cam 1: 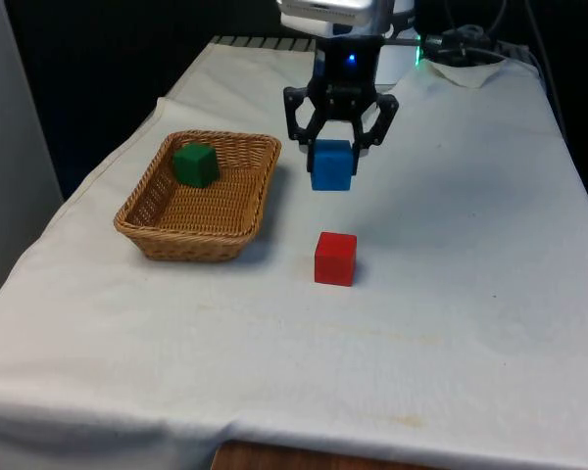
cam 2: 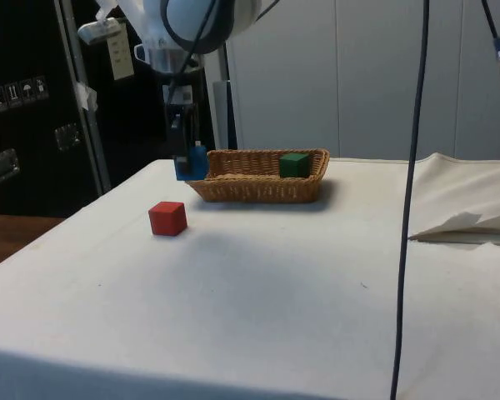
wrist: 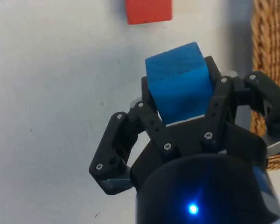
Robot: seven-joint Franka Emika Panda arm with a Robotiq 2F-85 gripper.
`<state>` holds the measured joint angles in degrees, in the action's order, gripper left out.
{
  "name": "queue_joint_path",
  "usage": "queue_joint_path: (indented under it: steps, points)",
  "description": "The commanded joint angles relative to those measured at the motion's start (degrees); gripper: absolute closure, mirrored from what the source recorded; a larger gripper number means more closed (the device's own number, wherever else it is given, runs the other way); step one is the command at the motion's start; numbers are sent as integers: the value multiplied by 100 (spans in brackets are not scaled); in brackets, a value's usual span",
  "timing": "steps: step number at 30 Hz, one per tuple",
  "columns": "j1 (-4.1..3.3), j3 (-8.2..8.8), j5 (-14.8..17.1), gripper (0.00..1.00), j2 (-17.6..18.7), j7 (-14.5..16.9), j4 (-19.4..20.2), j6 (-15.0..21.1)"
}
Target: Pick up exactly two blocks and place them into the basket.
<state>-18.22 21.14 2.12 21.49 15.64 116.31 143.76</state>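
Sitting nearest on the white-clothed bench (cam 1: pixel 451 323): red block (cam 1: pixel 335 258). Hanging above and just beyond it: hand (cam 1: pixel 332 157), clamping blue block (cam 1: pixel 331 164) clear of the cloth. Resting beside, toward the front view's left: wicker basket (cam 1: pixel 153 235), holding green block (cam 1: pixel 194 164).

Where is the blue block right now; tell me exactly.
The blue block is held in the gripper above the cloth, just off the basket on the front view's right, with the red block lying nearer the camera.
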Motion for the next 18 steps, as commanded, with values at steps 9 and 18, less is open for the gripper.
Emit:
queue_joint_path:
  steps: [9,18]
  points:
    - [138,252,304,98,235,521,-395,-189]
    - [189,487,527,98,338,900,-464,-155]
